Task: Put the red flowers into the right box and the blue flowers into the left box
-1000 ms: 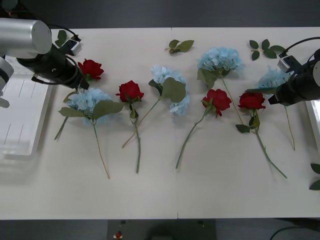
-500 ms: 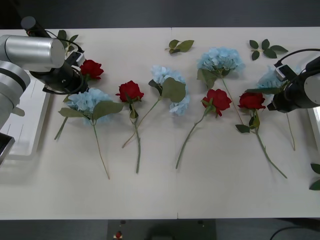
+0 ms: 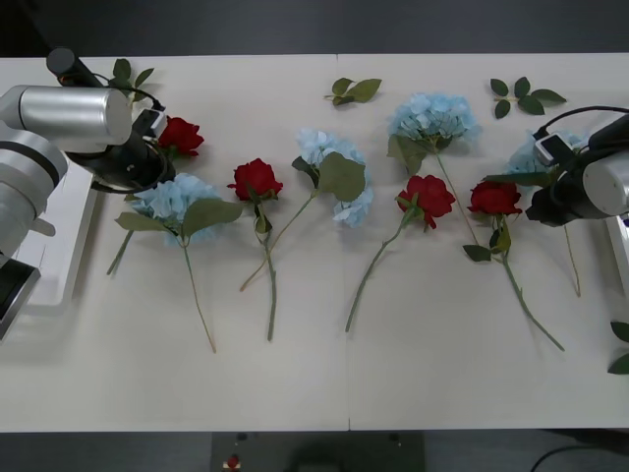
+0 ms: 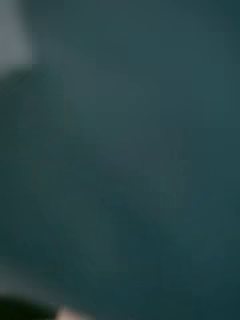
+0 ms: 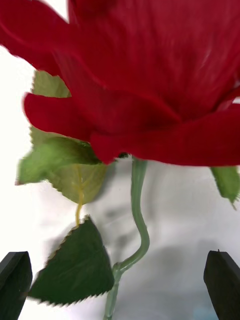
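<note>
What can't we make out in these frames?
- Right gripper: front view, fingers hidden behind the right arm's wrist; right wrist view is a dark blur.
- Right box: cut off by the front view's edge.
- Rose stem: lower end cut off in left wrist view, between the open left gripper.

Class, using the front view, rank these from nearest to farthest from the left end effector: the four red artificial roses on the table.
1. Far-left red rose, beside the left end effector.
2. Second red rose, left of centre.
3. Third red rose, right of centre.
4. Far-right red rose, near the right arm.
</note>
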You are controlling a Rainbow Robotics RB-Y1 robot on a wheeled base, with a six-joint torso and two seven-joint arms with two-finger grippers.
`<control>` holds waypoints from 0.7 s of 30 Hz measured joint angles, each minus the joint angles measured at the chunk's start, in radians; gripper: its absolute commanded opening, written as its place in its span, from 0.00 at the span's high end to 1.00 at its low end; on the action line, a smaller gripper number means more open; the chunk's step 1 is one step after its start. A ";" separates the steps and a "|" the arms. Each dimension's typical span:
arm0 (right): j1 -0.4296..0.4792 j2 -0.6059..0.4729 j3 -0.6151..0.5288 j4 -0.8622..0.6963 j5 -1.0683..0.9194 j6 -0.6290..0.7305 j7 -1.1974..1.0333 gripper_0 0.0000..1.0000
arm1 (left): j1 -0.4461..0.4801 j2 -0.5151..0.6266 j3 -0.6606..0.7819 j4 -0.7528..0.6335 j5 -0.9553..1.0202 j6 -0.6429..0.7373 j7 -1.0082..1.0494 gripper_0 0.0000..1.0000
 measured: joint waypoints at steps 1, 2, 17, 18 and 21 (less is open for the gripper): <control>0.000 0.006 0.000 0.003 0.003 -0.002 0.000 0.62 | 0.000 -0.004 0.000 0.006 0.000 0.000 0.000 0.00; 0.000 0.012 0.000 0.006 0.007 -0.008 0.000 0.73 | 0.000 -0.008 0.000 0.010 0.000 0.000 0.001 0.00; 0.000 0.021 0.000 0.009 0.014 -0.013 0.000 1.00 | 0.000 -0.027 0.000 0.026 0.000 0.000 0.059 1.00; 0.000 0.021 0.000 0.009 0.013 -0.013 0.000 1.00 | 0.000 -0.027 0.000 0.027 0.000 0.000 0.059 1.00; 0.000 0.020 0.000 0.009 -0.008 -0.013 0.000 1.00 | 0.000 -0.027 0.000 0.029 0.000 0.000 0.059 1.00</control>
